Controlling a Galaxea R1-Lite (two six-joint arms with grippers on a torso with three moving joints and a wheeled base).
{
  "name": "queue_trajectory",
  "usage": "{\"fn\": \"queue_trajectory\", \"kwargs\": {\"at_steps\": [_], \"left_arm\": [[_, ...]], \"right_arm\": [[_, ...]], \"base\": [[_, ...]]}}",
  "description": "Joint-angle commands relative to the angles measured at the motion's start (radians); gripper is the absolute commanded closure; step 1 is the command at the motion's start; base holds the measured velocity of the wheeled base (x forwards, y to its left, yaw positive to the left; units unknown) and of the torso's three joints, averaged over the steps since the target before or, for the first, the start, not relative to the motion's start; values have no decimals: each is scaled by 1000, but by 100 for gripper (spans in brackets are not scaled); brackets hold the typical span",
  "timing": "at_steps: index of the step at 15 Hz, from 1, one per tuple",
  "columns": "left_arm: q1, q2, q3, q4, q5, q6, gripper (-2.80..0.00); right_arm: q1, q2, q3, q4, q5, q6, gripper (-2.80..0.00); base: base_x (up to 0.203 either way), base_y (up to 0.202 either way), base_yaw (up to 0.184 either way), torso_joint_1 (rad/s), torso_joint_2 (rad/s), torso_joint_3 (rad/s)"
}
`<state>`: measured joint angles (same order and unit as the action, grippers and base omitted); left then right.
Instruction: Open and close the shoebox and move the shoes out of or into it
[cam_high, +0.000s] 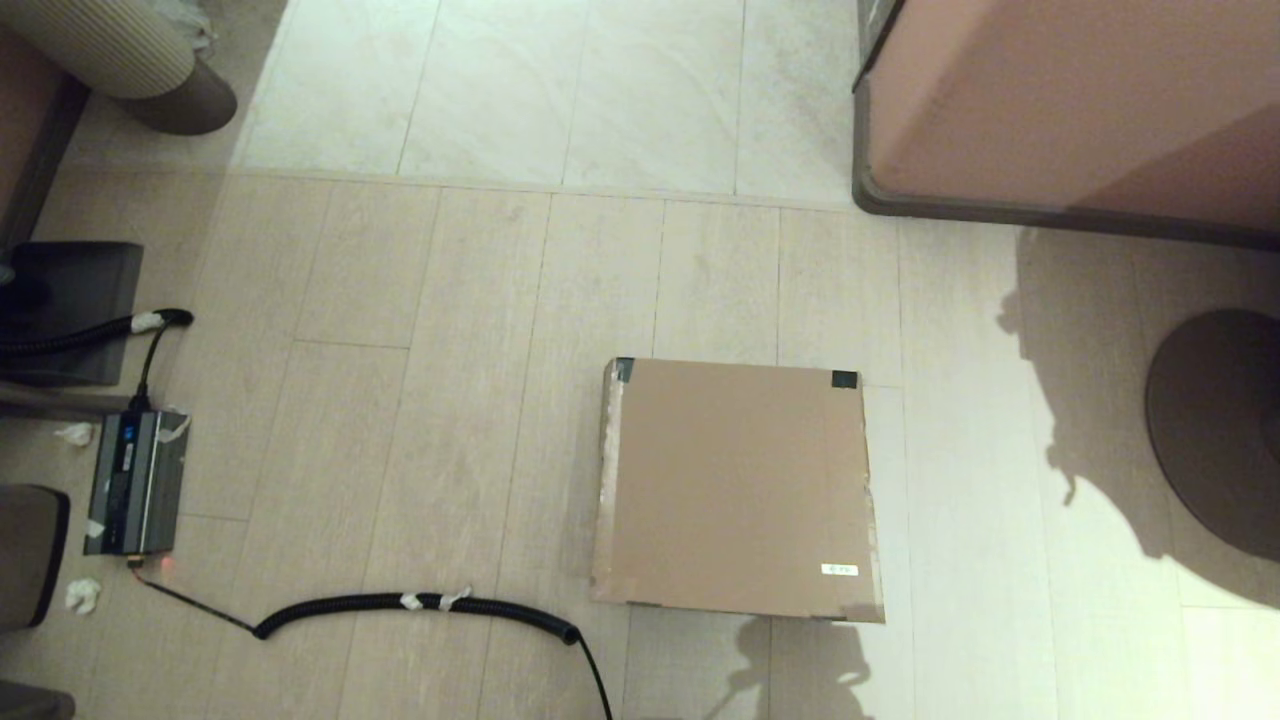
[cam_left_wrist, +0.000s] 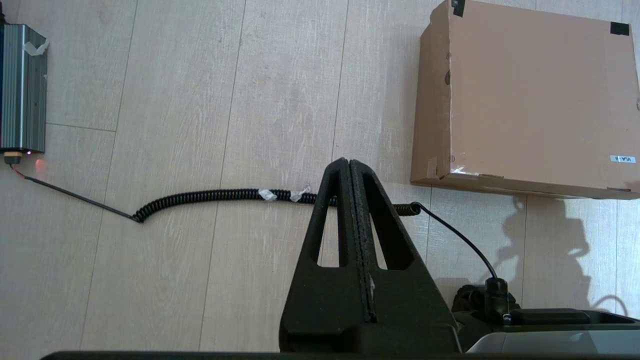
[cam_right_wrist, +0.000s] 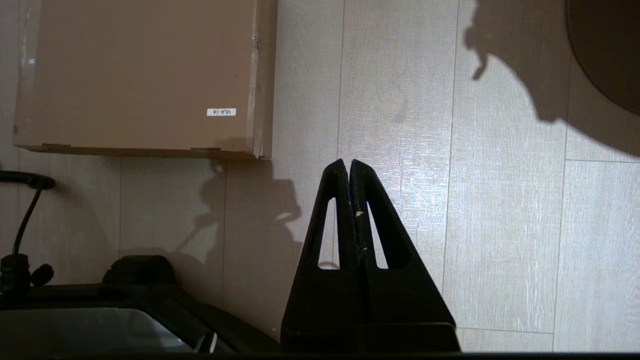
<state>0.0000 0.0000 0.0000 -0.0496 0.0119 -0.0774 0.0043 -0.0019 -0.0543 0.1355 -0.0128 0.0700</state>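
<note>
The brown cardboard shoebox (cam_high: 735, 485) lies on the floor with its flap lid down, dark tape on its two far corners and a small white label near its front right corner. It also shows in the left wrist view as the shoebox (cam_left_wrist: 535, 95) and in the right wrist view as the shoebox (cam_right_wrist: 135, 75). The shoes are out of view. My left gripper (cam_left_wrist: 348, 162) is shut on nothing, held above the floor near the box's front left corner. My right gripper (cam_right_wrist: 348, 163) is shut and empty too, off the box's front right corner. Neither arm shows in the head view.
A black coiled cable (cam_high: 420, 603) runs across the floor left of the box to a grey metal device (cam_high: 135, 482). A large pinkish-brown cabinet (cam_high: 1070, 100) stands at the back right, a round dark base (cam_high: 1215, 430) at the right, furniture at the far left.
</note>
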Motion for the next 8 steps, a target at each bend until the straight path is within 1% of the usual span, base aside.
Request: {"fn": "queue_trajectory", "kwargs": {"at_steps": [1, 5, 8], "left_arm": [[0, 0, 18, -1, 0, -1, 0], [0, 0, 18, -1, 0, -1, 0], [0, 0, 18, -1, 0, -1, 0]], "right_arm": [[0, 2, -1, 1, -4, 7, 0], [0, 2, -1, 1, -3, 5, 0], [0, 2, -2, 1, -9, 43, 0]], "base": [[0, 0, 0, 0, 0, 0], [0, 0, 0, 0, 0, 0], [0, 0, 0, 0, 0, 0]]}}
